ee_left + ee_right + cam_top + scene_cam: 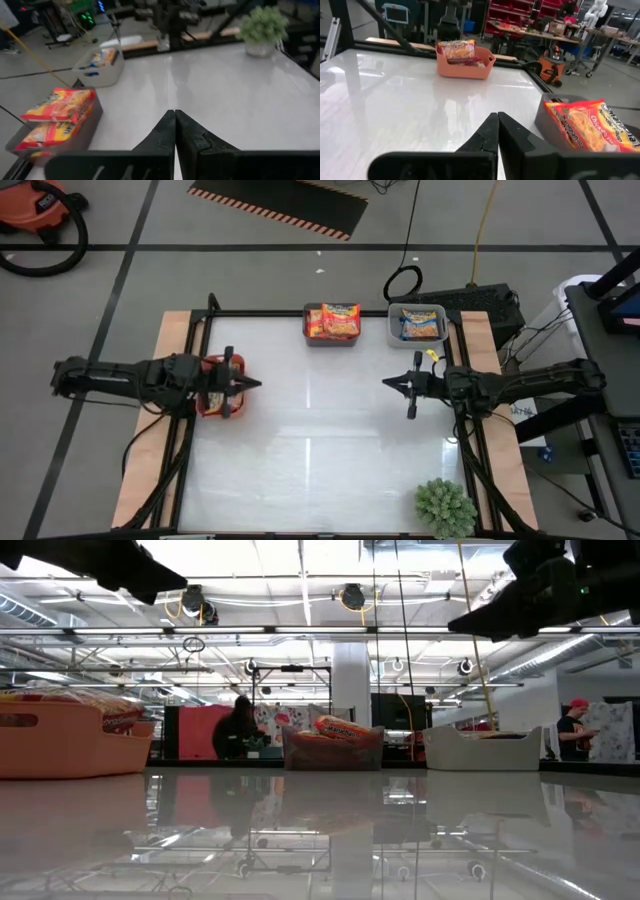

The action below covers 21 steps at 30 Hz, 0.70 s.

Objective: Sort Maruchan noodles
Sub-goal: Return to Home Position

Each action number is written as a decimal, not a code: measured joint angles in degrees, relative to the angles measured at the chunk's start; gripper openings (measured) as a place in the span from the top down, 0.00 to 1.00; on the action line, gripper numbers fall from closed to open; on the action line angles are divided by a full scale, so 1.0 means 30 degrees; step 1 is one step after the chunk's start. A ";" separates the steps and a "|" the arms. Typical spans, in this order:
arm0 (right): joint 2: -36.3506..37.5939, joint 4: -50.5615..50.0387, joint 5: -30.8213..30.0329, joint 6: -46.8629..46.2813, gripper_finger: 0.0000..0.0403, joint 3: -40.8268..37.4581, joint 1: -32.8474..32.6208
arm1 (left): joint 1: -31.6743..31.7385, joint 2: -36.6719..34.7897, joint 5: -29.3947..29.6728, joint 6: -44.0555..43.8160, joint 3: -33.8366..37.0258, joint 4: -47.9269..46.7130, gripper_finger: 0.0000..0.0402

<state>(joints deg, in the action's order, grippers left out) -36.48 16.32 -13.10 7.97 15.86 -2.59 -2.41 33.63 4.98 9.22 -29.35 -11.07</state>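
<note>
All the Maruchan noodle packets I see lie in three bins. Red-trimmed packets [338, 321] fill a grey bin [312, 338] at the far edge. Blue-trimmed ones [422, 324] sit in a white bin [392, 330] to its right. Pinkish ones [456, 50] are in an orange-red bin [206, 406] at the left edge. My left gripper [258, 384] hovers by the orange-red bin, shut and empty. My right gripper [386, 383] hovers over the table's right part, shut and empty.
A small potted plant [445, 507] stands at the table's near right corner. The middle of the white tabletop [320, 430] between the two grippers is bare. People move in the room behind the table.
</note>
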 joint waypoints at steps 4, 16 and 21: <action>0.0064 -0.0326 0.0367 -0.0109 1.00 0.0000 0.0000 | 0.0706 -0.0014 -0.0414 -0.0260 0.0377 0.0523 0.99; 0.0069 -0.0422 0.0947 -0.0284 1.00 0.0000 -0.0007 | 0.2049 -0.0029 -0.3340 -0.0236 0.2254 0.2248 0.99; 0.0077 -0.0966 0.0933 -0.0291 1.00 0.0000 -0.0007 | 0.2512 -0.0324 -0.3408 -0.0206 0.2740 0.2325 0.99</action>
<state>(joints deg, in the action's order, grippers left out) -36.25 13.42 -10.31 7.09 15.86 -2.61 5.12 32.66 -5.24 8.60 -21.13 -4.10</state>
